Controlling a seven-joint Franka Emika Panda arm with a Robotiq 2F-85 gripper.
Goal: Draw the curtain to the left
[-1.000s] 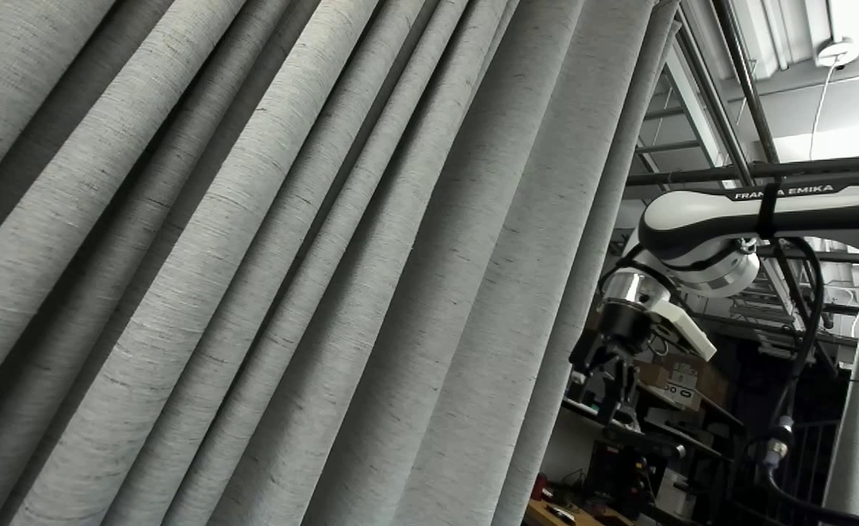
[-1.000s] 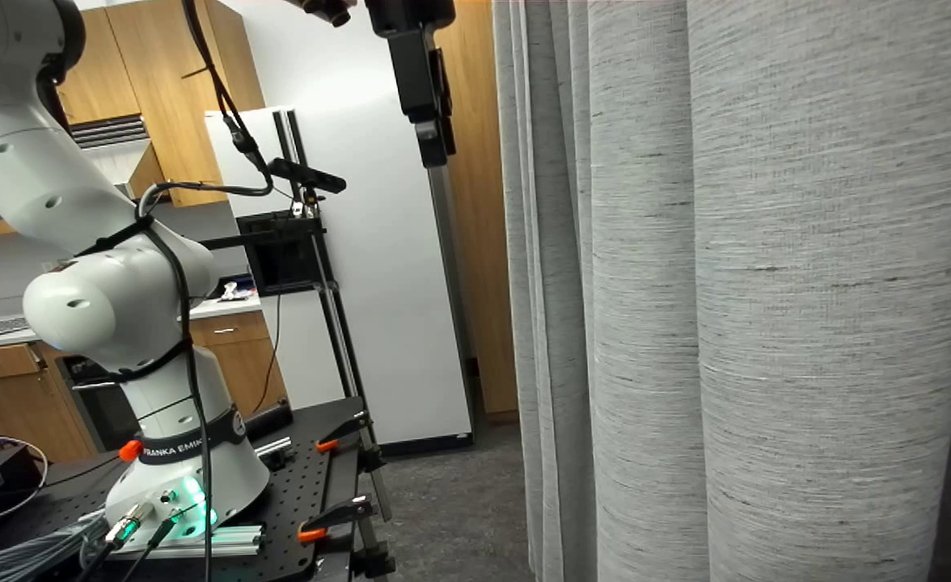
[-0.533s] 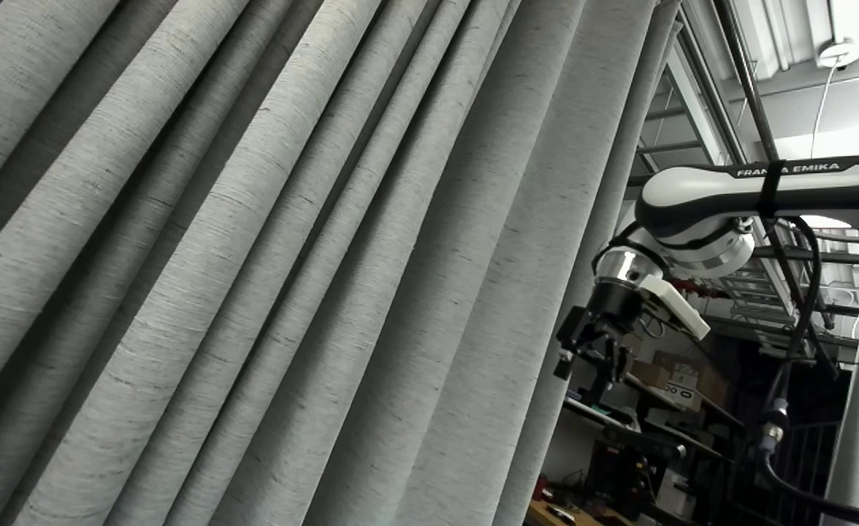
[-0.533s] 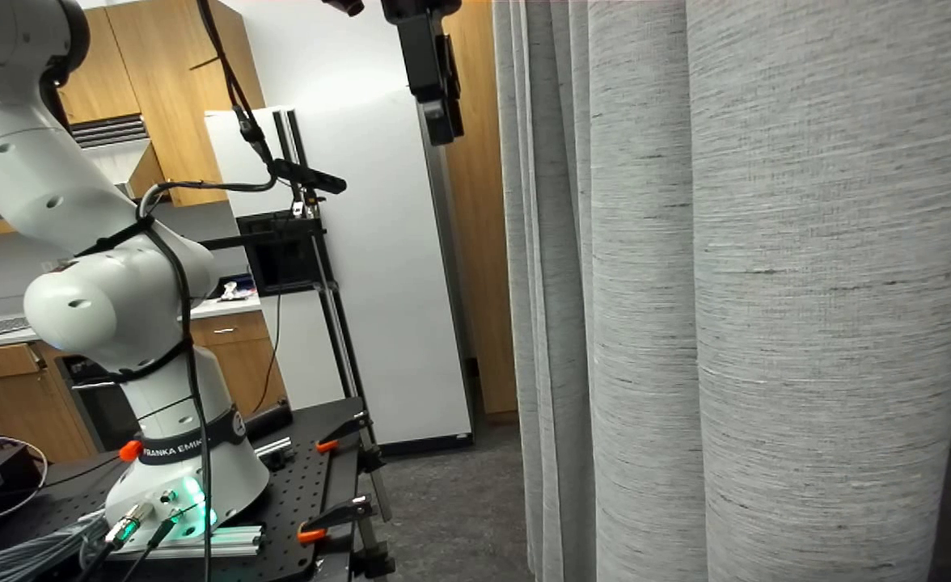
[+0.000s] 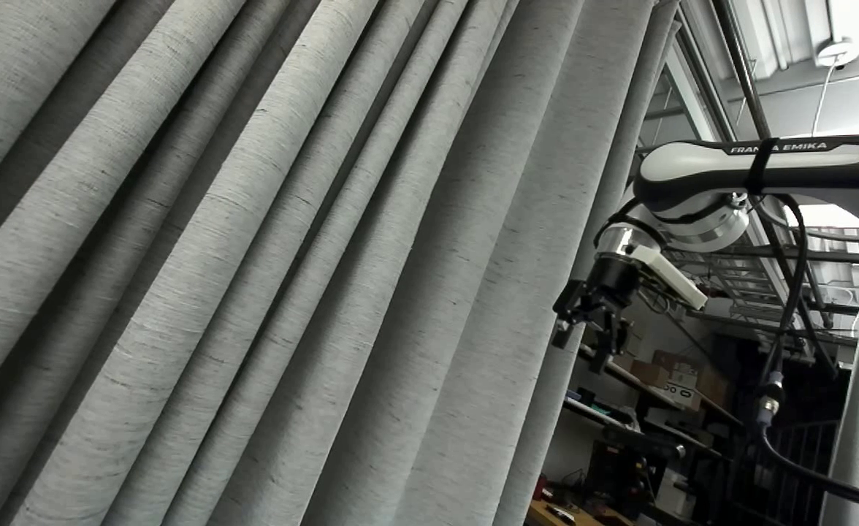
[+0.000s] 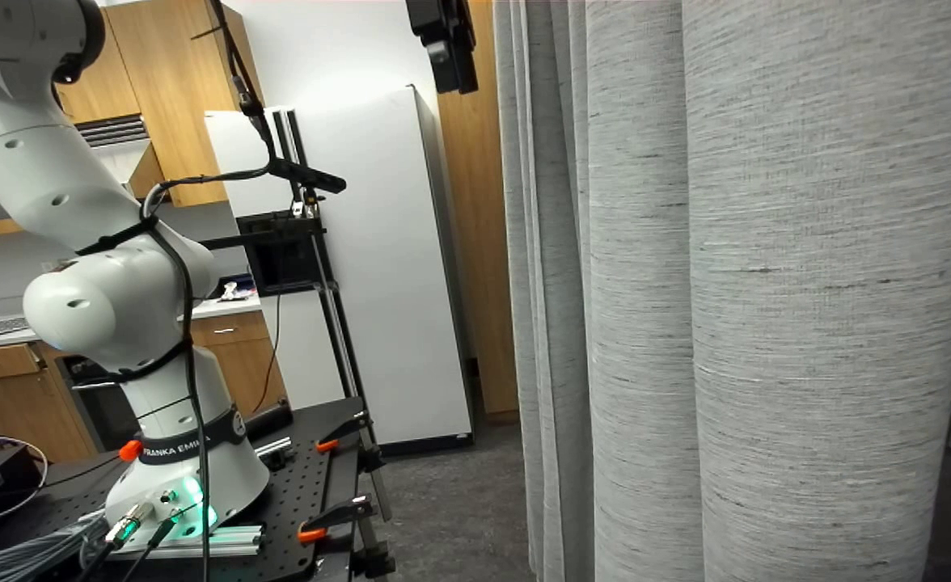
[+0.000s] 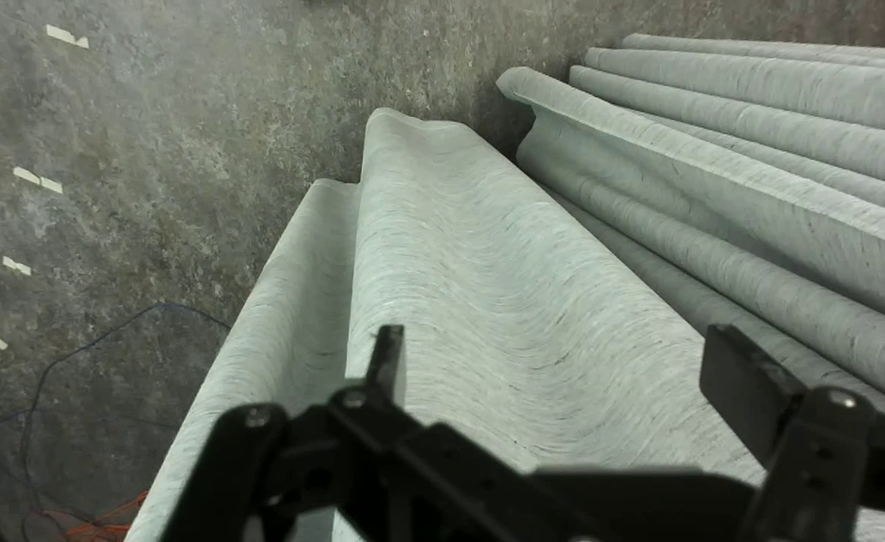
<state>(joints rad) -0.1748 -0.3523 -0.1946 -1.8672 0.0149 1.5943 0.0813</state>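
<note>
The light-grey curtain (image 5: 342,292) hangs in long deep folds. In an exterior view it fills most of the picture left of the arm. It also hangs on the right side in an exterior view (image 6: 815,283). My black gripper (image 5: 580,348) (image 6: 453,73) is beside the curtain's right edge, pointing downward. Its lower part shows at the top, left of the curtain. In the wrist view, my gripper (image 7: 551,350) is open, with a wide gap between the fingers. The curtain's folds (image 7: 488,271) run behind and below that gap. I cannot tell whether the gripper touches the fabric.
A pegboard table (image 6: 289,493) with orange-tipped clamps carries the arm base. A white fridge (image 6: 378,267) and a wooden panel (image 6: 479,242) stand behind. Shelves with boxes (image 5: 681,380) are beyond the arm. Cables (image 7: 44,376) lie on the floor (image 7: 149,188).
My gripper has risen and shifted slightly toward the curtain, leftward in an exterior view. The arm's forearm has risen too. The curtain looks nearly unchanged.
</note>
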